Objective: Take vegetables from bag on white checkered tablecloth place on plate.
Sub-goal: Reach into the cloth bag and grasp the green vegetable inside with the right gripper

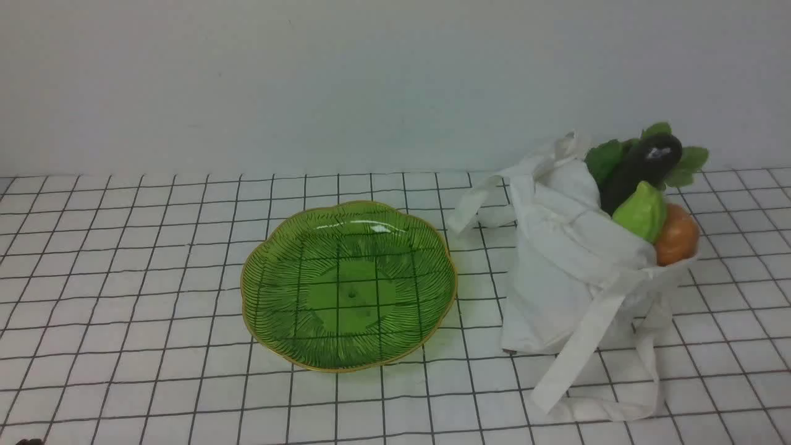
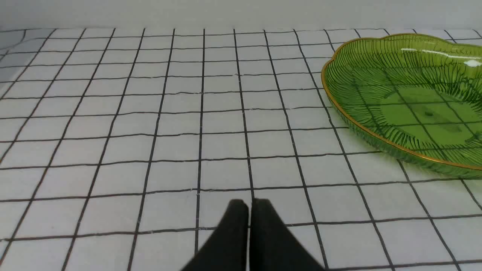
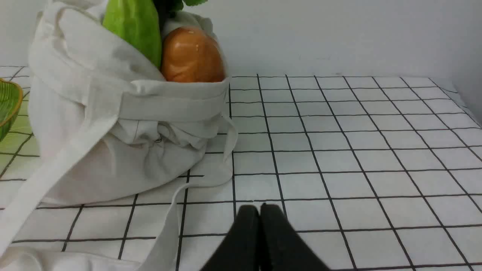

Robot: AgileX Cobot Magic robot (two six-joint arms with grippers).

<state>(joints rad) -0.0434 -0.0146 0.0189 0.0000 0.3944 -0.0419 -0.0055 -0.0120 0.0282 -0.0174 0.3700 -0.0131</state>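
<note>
On the tablecloth, the plate lies beyond the left hand.

One green plate and one white cloth bag rest on one checkered tablecloth. The bag holds one dark eggplant, one light-green gourd and one round orange vegetable — three in all — plus leafy green sprigs, overlapping too much to count. Two claws show, one left — one right.
</note>
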